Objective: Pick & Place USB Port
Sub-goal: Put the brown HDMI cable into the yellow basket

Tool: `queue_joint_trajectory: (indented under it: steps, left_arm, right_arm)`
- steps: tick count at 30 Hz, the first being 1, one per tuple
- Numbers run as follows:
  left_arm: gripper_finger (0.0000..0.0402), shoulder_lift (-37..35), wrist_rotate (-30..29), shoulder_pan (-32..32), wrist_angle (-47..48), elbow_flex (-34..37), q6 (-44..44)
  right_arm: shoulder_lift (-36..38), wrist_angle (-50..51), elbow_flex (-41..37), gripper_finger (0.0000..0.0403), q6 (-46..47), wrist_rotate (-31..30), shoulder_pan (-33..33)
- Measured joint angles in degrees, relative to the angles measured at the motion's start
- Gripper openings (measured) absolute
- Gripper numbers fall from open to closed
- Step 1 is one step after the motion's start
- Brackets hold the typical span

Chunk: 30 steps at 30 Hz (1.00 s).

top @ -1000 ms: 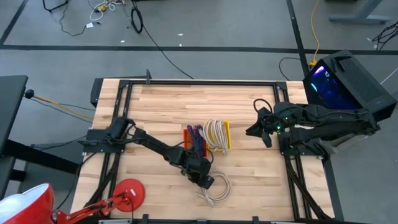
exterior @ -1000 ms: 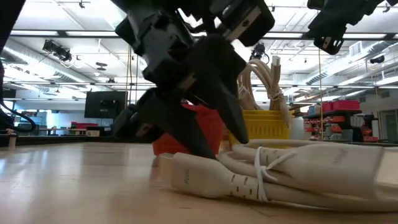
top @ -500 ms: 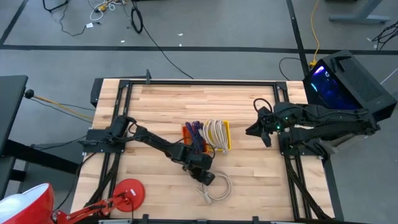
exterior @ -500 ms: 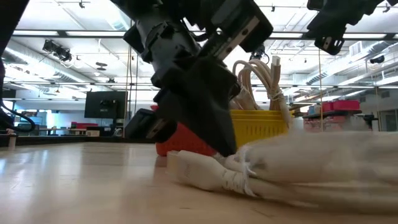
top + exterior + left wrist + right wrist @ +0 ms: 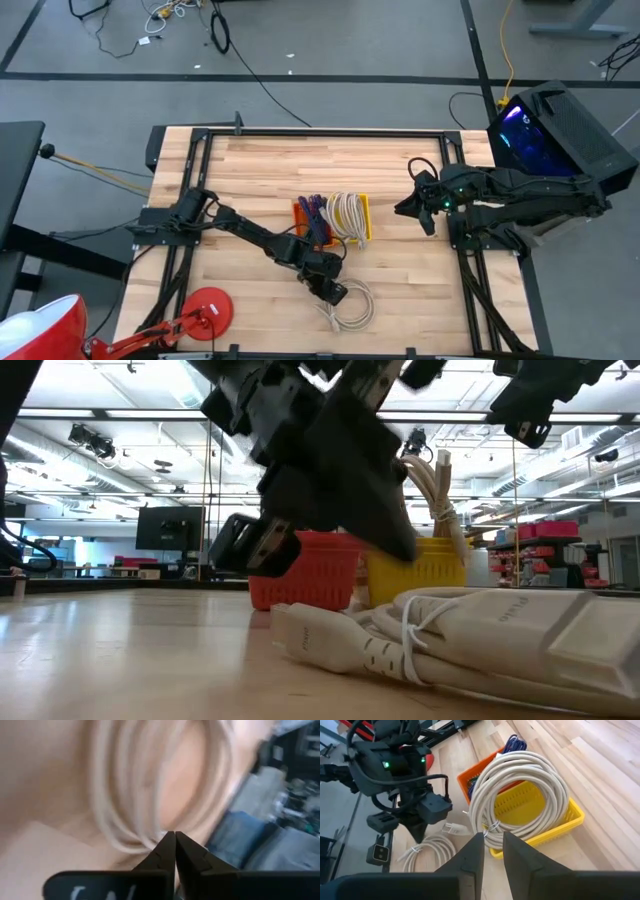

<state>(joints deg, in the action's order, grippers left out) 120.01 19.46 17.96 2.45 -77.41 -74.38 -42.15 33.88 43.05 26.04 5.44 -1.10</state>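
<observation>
You see a light wood table point(image 5: 400, 280) with pale stripes. One basket is yellow point(image 5: 540, 827), the other orange point(image 5: 475, 777). The cable coils point(image 5: 345, 305) are cream white. Purple cords point(image 5: 316, 212) sit in the orange basket. Both arms point(image 5: 240, 228) are black. A red lamp point(image 5: 205, 310) stands nearby.

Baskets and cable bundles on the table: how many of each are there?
Baskets: 2, orange basket and yellow basket
White cable coils: 2, one in the yellow basket, one loose on the table
Purple cable bundles: 1
Total: 5
</observation>
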Motion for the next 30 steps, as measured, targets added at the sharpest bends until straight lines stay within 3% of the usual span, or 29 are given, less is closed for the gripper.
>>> queue_joint_trajectory:
  steps: [3,17,22,30]
  left_arm:
    - [0.0030,-0.04,3.09,-0.17,-0.97,-0.07,-0.65]
    - [0.0177,-0.04,-0.16,-0.80,0.73,-0.02,-5.52]
    - [0.0187,0.90,-0.45,-0.69,1.26,0.09,-6.81]
    - [0.0172,2.67,-0.48,-0.77,0.02,-0.13,-7.48]
  right_arm:
    - [0.00,-0.01,0.00,0.0073,-0.18,0.89,0.00]
    - [0.00,0.06,0.00,0.0073,-1.31,2.86,0.02]
    - [0.00,0.08,0.00,0.0073,-1.51,3.09,0.02]
    - [0.00,0.13,0.00,0.0073,-1.54,3.05,0.02]
